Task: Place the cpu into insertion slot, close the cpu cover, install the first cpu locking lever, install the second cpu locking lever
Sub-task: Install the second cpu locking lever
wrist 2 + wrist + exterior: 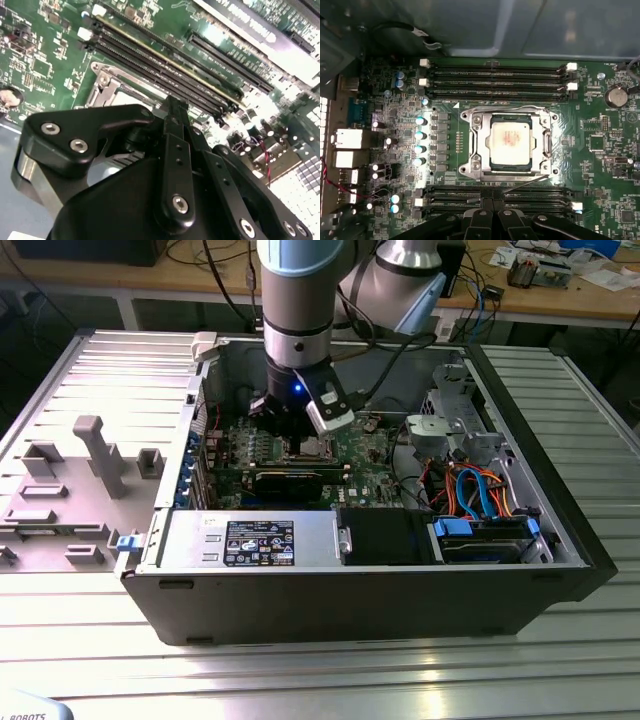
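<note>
Seated in the insertion slot, the cpu shows its pale metal top with a faint reddish smudge at the centre. Around it lies the cpu cover, flat and framing the chip, so placing and closing look done. Thin wire levers run along the socket's edges — one beside the upper memory slots, another slanting near the lower memory slots — and whether either is hooked I cannot tell. My judgement: the lever steps are in hand, calling for a fine push on a thin wire close to the socket. Just beyond the lower slots, the gripper hovers with its fingertips drawn together, holding nothing. In the exterior view the gripper hangs over the green motherboard inside the open computer case.
</note>
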